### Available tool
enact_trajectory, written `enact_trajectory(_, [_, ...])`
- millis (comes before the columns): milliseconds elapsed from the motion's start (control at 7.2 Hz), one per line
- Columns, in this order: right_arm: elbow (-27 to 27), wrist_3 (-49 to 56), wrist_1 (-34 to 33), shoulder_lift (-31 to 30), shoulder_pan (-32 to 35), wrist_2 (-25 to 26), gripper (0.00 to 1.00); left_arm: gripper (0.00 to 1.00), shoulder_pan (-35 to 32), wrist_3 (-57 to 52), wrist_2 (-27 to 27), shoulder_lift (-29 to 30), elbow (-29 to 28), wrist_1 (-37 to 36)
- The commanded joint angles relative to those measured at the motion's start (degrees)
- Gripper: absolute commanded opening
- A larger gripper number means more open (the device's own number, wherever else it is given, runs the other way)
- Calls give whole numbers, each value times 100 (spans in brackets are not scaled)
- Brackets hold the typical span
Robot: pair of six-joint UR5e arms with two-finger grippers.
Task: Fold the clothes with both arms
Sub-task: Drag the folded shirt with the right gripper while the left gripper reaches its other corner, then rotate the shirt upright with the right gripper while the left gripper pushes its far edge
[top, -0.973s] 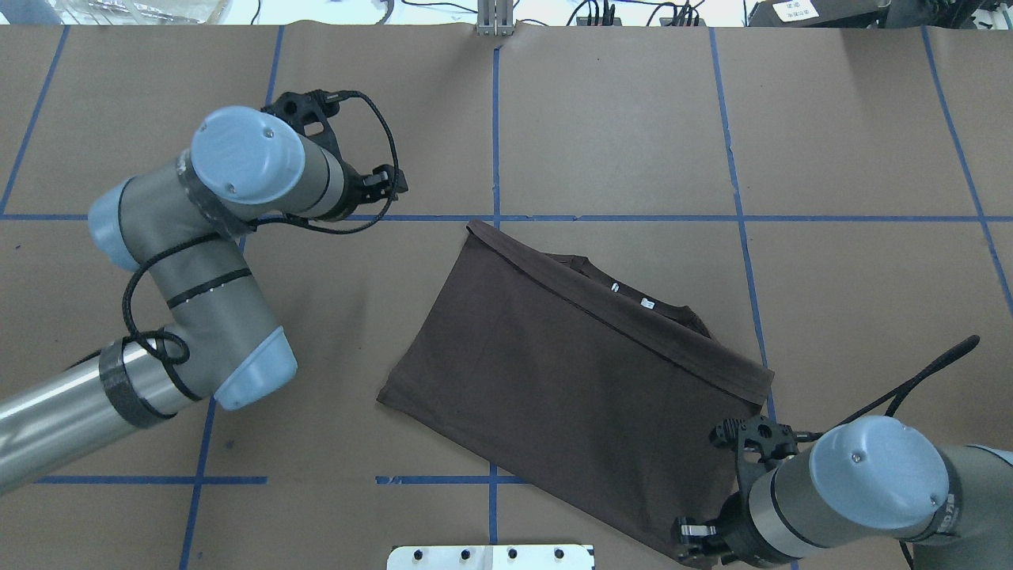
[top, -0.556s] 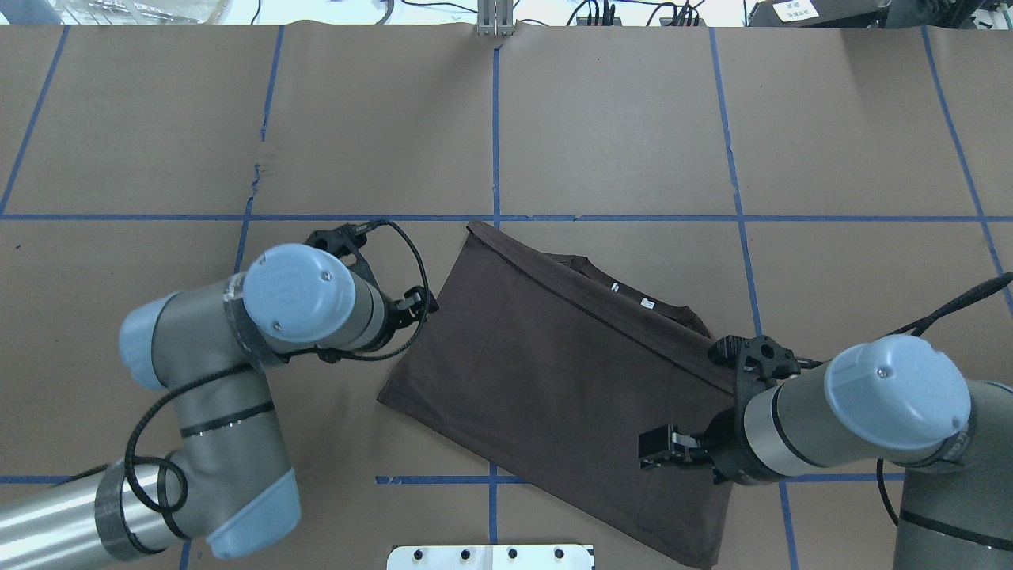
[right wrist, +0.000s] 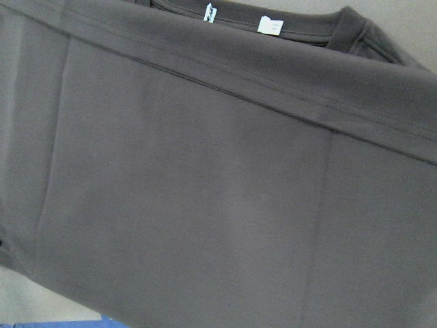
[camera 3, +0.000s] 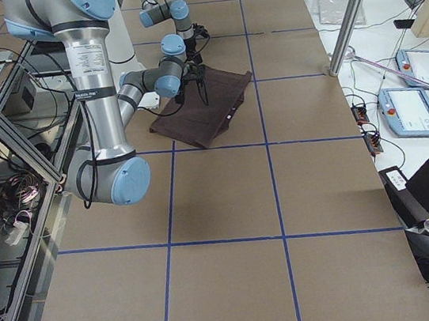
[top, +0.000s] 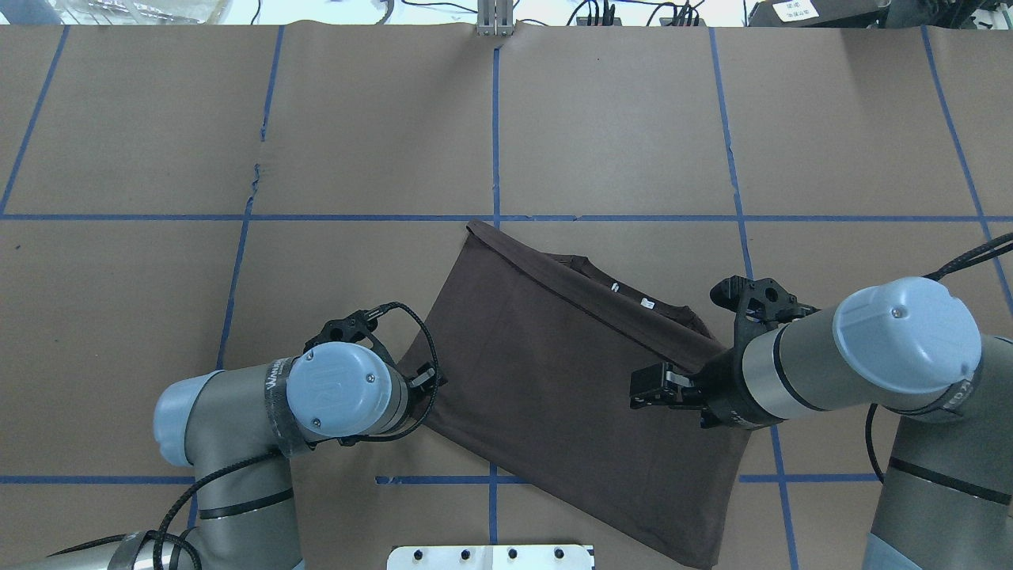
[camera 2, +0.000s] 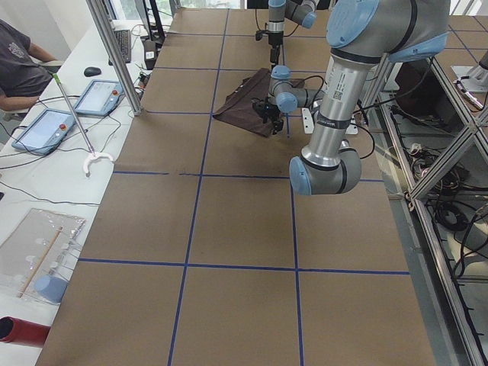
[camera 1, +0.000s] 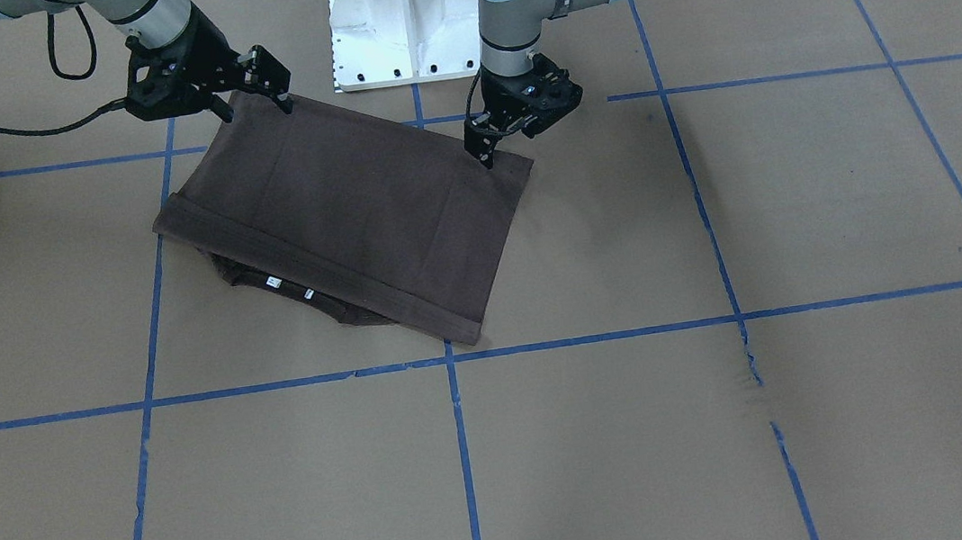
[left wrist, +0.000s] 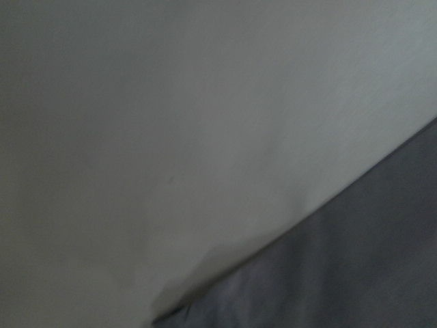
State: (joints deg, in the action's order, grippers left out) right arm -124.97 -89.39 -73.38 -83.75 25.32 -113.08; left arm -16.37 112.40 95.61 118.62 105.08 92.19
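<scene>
The clothes are one dark brown T-shirt (top: pixel 554 380), lying folded as a slanted rectangle (camera 1: pixel 346 195) on the brown paper. Its collar (top: pixel 625 294) with two pale labels peeks out from under the far folded edge. My left gripper (camera 1: pixel 515 135) stands at the shirt's near left corner, open, one fingertip (camera 1: pixel 486 153) touching the fabric edge. The left wrist view shows only blurred paper and the shirt's edge (left wrist: pixel 355 273). My right gripper (camera 1: pixel 254 106) hovers open over the shirt's right side (top: pixel 645 392), holding nothing. Flat fabric (right wrist: pixel 205 171) fills its wrist view.
The white pedestal base (camera 1: pixel 408 25) sits close in front of the shirt at the near table edge (top: pixel 491 556). Blue tape lines grid the paper, with a small tear (top: pixel 257 170) at the far left. A person (camera 2: pixel 19 69) and tablets (camera 2: pixel 95 95) are beside the table.
My left arm has swung from the far left in to the shirt's near left corner. My right gripper has moved from the shirt's near right corner forward over its right side. The shirt lies unchanged.
</scene>
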Motion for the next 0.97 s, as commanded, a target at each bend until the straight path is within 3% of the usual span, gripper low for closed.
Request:
enact_trajectory(0, [26,1,-1,17,25,5,100,87,20,37,-7,3,-66,10])
enact_trajectory(278, [17,1,-10,17,34,5,100,85,37,133,2,12,-214,53])
enact_trajectory(417, [17,1,-10,17,43,5,100,78,37,151,2,21,-216,54])
enact_trajectory(556, [17,1,-10,17,43,-4,100,58,46,160,2,30,-216,54])
enact_trajectory(834, [8,1,-10,17,60,-30,100,2,46,221,2,65,-216,54])
